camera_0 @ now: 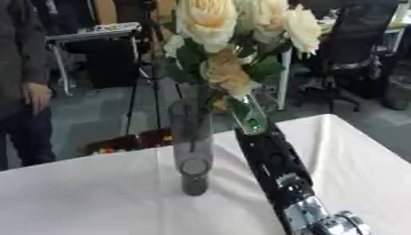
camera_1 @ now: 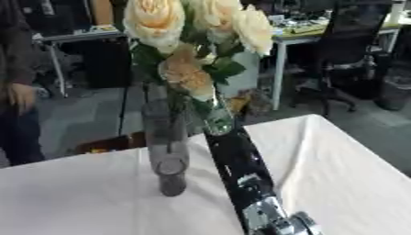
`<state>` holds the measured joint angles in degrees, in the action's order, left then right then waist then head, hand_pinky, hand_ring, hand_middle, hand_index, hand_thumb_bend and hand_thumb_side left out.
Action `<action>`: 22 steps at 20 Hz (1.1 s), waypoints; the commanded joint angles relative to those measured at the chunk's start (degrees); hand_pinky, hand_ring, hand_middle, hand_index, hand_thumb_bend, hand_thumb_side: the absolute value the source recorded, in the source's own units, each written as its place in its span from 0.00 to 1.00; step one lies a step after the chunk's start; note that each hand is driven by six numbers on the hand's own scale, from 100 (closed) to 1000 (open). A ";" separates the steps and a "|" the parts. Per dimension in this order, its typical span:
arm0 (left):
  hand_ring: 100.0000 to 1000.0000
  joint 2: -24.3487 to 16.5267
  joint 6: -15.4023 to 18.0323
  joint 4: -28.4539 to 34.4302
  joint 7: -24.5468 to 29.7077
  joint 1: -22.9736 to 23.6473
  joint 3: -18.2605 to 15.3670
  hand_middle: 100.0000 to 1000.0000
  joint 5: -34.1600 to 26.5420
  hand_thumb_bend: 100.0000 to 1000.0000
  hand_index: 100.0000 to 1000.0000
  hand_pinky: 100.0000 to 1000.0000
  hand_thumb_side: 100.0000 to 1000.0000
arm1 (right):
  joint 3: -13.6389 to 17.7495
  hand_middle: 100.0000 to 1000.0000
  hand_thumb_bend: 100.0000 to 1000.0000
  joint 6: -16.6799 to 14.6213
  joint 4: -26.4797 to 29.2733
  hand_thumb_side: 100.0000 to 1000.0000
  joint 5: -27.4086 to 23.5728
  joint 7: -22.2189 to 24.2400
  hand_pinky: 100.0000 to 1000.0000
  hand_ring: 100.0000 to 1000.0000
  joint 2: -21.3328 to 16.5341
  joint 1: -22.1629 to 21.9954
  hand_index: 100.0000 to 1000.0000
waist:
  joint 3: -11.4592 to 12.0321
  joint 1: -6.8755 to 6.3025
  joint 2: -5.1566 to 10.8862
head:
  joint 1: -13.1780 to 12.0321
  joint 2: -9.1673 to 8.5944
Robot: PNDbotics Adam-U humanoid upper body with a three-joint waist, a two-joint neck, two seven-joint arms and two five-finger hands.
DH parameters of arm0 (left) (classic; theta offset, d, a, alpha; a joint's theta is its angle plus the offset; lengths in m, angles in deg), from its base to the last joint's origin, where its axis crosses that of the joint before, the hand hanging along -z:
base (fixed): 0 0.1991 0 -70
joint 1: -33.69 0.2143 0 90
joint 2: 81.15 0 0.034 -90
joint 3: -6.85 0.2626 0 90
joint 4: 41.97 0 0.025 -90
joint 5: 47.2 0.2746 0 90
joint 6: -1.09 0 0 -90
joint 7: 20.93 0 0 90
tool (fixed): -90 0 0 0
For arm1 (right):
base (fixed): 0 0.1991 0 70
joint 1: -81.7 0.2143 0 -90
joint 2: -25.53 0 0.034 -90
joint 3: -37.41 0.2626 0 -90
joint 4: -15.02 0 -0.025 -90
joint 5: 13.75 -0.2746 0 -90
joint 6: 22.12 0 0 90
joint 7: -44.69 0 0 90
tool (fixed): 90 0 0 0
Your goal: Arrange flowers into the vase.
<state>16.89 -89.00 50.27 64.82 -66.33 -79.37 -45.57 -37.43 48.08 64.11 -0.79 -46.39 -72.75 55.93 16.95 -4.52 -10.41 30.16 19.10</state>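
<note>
Office room behind, desks, chairs. White table (camera_0: 96,197) in front. Right arm reaches up from low right corner. Right hand (camera_0: 245,112) mostly hidden by leaves; fingers closed on the stems. Flowers (camera_0: 229,27), cream and peach, bunched just above hand. Dark glass vase (camera_0: 191,142) stands upright just left of hand, stems seem to go into it. Looks close to done. Good way: lower stems straight, don't bump vase, or it tips. Left hand not seen.
</note>
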 commanded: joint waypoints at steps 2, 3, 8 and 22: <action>0.71 -0.85 0.12 0.68 -0.34 -0.30 -0.66 0.61 0.39 0.27 0.61 0.52 1.00 | 0.38 0.00 0.49 0.22 0.04 1.00 0.07 -0.74 0.00 0.15 -2.28 0.66 0.09 | -0.27 0.88 1.46 | -0.30 -0.29; 0.71 -0.86 0.12 0.68 -0.35 -0.30 -0.66 0.61 0.40 0.27 0.61 0.52 1.00 | 0.39 0.00 0.49 0.27 -0.02 1.00 0.03 -0.76 0.00 0.15 -2.35 0.59 0.09 | -0.32 0.88 1.47 | -0.31 -0.30; 0.71 -0.86 0.12 0.66 -0.38 -0.23 -0.70 0.61 0.40 0.27 0.61 0.52 1.00 | 0.44 0.00 0.48 0.44 -0.14 1.00 -0.29 -0.42 0.00 0.19 -2.56 0.27 0.11 | -0.55 0.83 1.56 | -0.35 -0.31; 0.71 -1.06 0.13 0.58 -0.76 0.18 -1.06 0.61 0.46 0.27 0.61 0.53 1.00 | -1.58 0.36 0.50 -3.12 2.45 1.00 -1.72 6.55 0.31 0.67 -5.11 -2.98 0.43 | -2.71 1.01 1.99 | -1.47 0.53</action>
<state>16.89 -88.93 50.25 64.39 -65.86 -79.85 -45.20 -38.81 45.49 64.97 -1.94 -41.00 -75.80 51.98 14.21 -4.47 -10.26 28.90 19.53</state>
